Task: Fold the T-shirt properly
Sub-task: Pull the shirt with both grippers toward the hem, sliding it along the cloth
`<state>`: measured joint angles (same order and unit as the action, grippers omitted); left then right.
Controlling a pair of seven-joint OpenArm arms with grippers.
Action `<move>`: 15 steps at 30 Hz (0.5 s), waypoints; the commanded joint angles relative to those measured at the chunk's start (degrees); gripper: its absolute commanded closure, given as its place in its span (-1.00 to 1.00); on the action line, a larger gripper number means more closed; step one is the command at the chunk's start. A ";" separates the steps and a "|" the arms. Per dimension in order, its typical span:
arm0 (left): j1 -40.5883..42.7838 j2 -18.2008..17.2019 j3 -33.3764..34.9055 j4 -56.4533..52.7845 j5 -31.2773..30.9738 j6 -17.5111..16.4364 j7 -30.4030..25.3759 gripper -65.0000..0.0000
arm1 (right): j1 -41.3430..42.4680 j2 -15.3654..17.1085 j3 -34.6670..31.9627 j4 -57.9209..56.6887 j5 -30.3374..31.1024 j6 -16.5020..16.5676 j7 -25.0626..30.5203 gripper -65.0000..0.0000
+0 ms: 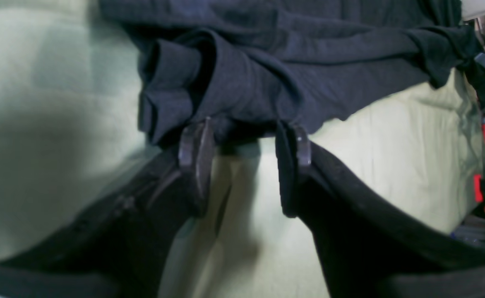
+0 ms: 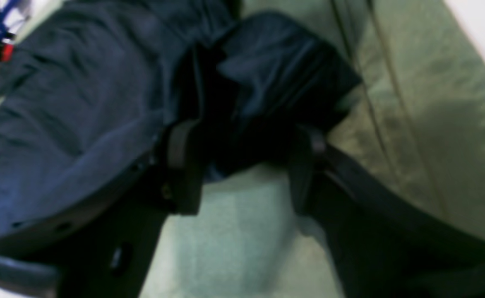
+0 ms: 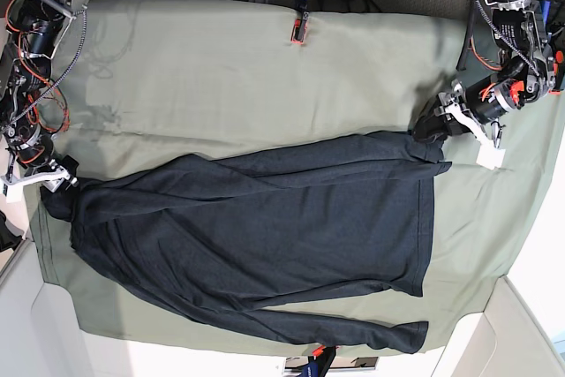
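Note:
The dark navy T-shirt (image 3: 265,218) lies spread flat across the sage-green cloth (image 3: 221,68), with one long sleeve along the near edge. My left gripper (image 3: 434,125) is at the shirt's far right corner. In the left wrist view its fingers (image 1: 197,145) stand apart, the bunched shirt edge (image 1: 242,82) reaching between the tips of the gripper (image 1: 244,126). My right gripper (image 3: 64,184) is at the shirt's left end. In the right wrist view it (image 2: 244,132) is open, straddling a dark fold of fabric (image 2: 275,74).
A red-and-black clip (image 3: 298,28) sits at the cloth's far edge and another (image 3: 313,364) at the near edge. A white plate is part of the left gripper. Cables and arm bases crowd both far corners. White table borders show at the near corners.

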<state>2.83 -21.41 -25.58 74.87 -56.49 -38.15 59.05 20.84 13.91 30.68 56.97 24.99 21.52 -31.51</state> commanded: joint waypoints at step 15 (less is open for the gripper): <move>-2.99 -0.96 -0.35 -0.13 4.90 4.52 -3.89 0.14 | 1.55 -3.63 -0.74 0.76 -1.64 -0.74 1.55 0.03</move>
<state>0.62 -21.43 -25.56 74.24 -51.35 -33.82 56.05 21.12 9.85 29.98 56.99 23.07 20.97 -29.80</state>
